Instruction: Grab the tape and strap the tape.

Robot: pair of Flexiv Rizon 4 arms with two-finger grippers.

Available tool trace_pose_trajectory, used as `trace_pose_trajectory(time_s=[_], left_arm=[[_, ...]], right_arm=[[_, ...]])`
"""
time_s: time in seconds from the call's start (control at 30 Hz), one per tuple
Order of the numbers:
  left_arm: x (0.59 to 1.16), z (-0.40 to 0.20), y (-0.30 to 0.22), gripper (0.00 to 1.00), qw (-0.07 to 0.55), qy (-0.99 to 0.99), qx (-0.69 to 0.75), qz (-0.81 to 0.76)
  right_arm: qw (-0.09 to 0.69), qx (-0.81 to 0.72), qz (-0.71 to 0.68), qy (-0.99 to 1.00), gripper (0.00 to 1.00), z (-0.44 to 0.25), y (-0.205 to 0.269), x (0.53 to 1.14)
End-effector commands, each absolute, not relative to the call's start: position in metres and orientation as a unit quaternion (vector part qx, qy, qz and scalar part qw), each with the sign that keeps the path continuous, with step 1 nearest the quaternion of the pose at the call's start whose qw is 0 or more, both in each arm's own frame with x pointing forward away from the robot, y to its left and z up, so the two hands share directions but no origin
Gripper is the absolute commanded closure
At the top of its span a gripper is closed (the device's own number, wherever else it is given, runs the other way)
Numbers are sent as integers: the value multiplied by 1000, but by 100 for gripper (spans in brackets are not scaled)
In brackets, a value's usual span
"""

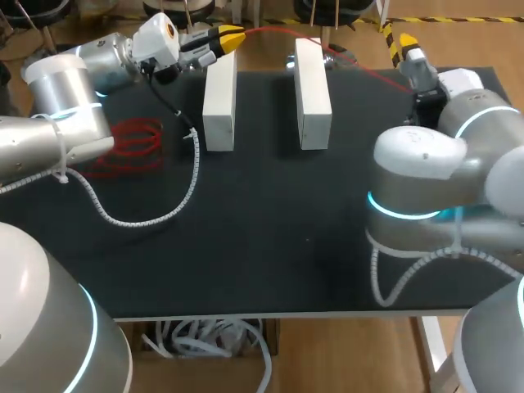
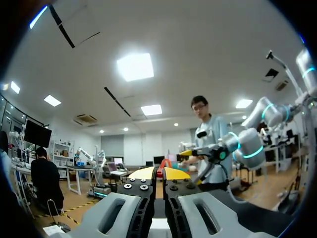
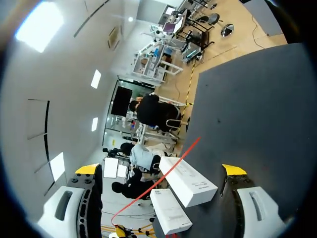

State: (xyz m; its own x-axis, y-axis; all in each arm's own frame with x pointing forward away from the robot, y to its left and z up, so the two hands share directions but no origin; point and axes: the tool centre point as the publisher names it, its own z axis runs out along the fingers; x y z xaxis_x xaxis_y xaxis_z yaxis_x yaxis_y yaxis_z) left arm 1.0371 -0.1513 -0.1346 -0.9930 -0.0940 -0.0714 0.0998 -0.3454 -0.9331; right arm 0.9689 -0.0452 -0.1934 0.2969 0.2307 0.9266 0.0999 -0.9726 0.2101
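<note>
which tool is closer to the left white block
Left. The left tool, shut on the red tape, sits at the far end of the left white block; the right tool is off past the other white block.

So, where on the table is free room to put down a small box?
Widest bare patch: the table in front of the white blocks, between the spiral cable and the right arm. The lane between the blocks is bare but narrow. Crowded: the left, with red coil and cable; the far edge, where the red tape runs.
</note>
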Motion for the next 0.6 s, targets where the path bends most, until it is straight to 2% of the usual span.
trace_pose_trajectory(time_s=[0.03,0.23,0.6], left_arm=[[1038,-135,-151,100,58,569,3,-820],[1038,-135,-151,100,58,569,3,-820],[1038,-135,-151,100,58,569,3,-820]], right_arm=[[17,831,555,30,0,-198,-48,968],[-9,818,570,-82,0,-202,-36,972],[22,776,609,-165,0,-205,-27,990]])
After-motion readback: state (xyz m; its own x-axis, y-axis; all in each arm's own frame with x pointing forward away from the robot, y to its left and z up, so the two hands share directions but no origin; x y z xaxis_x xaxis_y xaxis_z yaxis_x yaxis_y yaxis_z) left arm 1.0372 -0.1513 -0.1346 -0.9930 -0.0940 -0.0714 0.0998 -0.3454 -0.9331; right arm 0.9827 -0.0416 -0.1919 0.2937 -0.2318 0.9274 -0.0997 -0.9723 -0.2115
